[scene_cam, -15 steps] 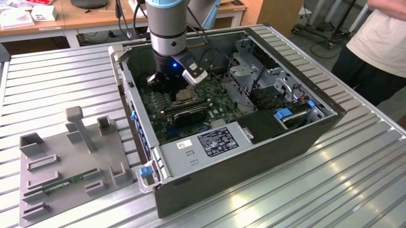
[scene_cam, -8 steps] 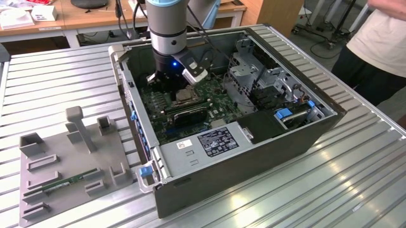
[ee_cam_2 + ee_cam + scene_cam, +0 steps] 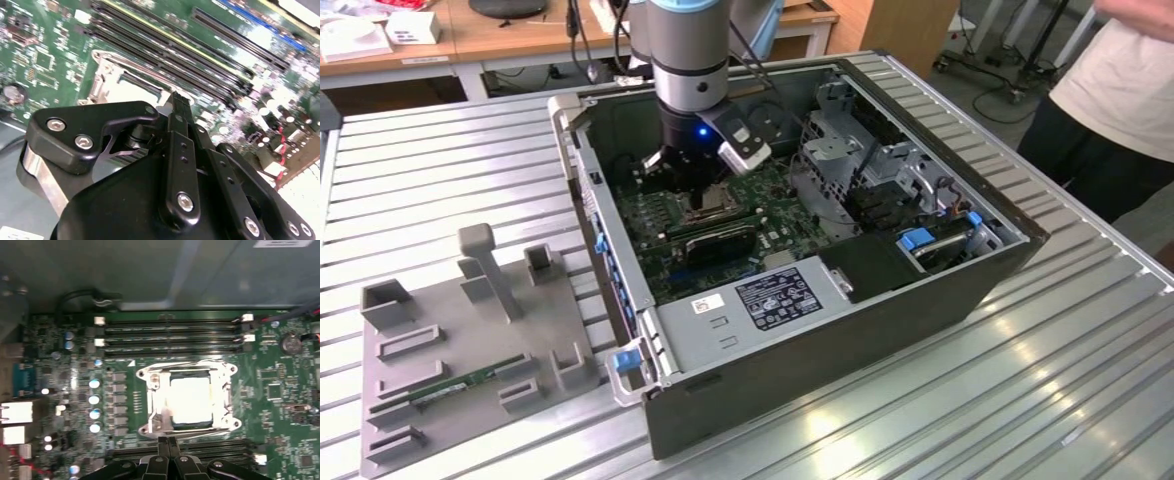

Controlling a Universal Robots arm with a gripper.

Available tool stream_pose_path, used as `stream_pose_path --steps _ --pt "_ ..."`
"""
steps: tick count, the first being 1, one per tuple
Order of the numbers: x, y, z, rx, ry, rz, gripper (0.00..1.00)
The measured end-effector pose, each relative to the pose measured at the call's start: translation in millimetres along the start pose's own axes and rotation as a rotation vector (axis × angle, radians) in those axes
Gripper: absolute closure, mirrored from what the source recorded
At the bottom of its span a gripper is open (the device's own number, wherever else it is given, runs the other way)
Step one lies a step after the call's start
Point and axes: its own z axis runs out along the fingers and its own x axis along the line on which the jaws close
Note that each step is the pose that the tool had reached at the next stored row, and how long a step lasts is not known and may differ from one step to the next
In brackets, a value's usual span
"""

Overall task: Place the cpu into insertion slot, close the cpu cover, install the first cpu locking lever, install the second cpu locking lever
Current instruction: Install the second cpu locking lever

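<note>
Cpu (image 3: 191, 400) sits in insertion slot (image 3: 150, 402), cpu cover (image 3: 186, 366) down around it; pincer (image 3: 167, 444) closed, empty, just beside the slot, above memory slots (image 3: 170, 332).

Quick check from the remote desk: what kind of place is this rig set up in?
Probably a lab or workshop. An opened computer case lies on a ribbed metal table, a grey fixture tray sits beside it, and wooden desks with cables stand behind.

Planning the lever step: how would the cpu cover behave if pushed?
The cpu cover looks like thin metal framing the cpu, so probably stiff but bendable. It seems to lie flat over the insertion slot, likely pivoting rather than sliding.
</note>
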Motion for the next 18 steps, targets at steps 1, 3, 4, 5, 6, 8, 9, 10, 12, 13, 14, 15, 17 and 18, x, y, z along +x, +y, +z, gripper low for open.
stream_pose_path --steps 1,3,4,5,6,8,9,10,12,13,14,15,17,18 --pt "-2.8 0.2 0.2 0.0 0.0 0.0 0.89" --pt "-8.4 0.5 0.7 0.0 0.0 0.0 0.89" --pt "-11.2 0.7 0.9 0.0 0.0 0.0 0.89" --pt "-13.9 0.9 1.1 0.0 0.0 0.0 0.89" --pt "-16.4 1.0 1.3 0.0 0.0 0.0 0.89" --pt "-20.7 1.3 1.7 0.0 0.0 0.0 0.89" --pt "-22.4 1.4 1.8 0.0 0.0 0.0 0.89" --pt "-23.7 1.5 1.9 0.0 0.0001 0.0 0.89" --pt "-25.8 1.6 2.1 0.0 0.0 0.0 0.89" --pt "-26.3 1.6 2.1 0.0 0.0 0.0 0.89" --pt "-26.3 1.6 2.1 -0.0001 0.0 0.0 0.89" --pt "-26.3 1.6 2.1 0.0 0.0 0.0 0.89" --pt "-26.4 1.8 2.1 0.0001 0.0001 0.0 0.89" --pt "-26.5 2.1 2.1 0.0 0.0 0.0 0.89"
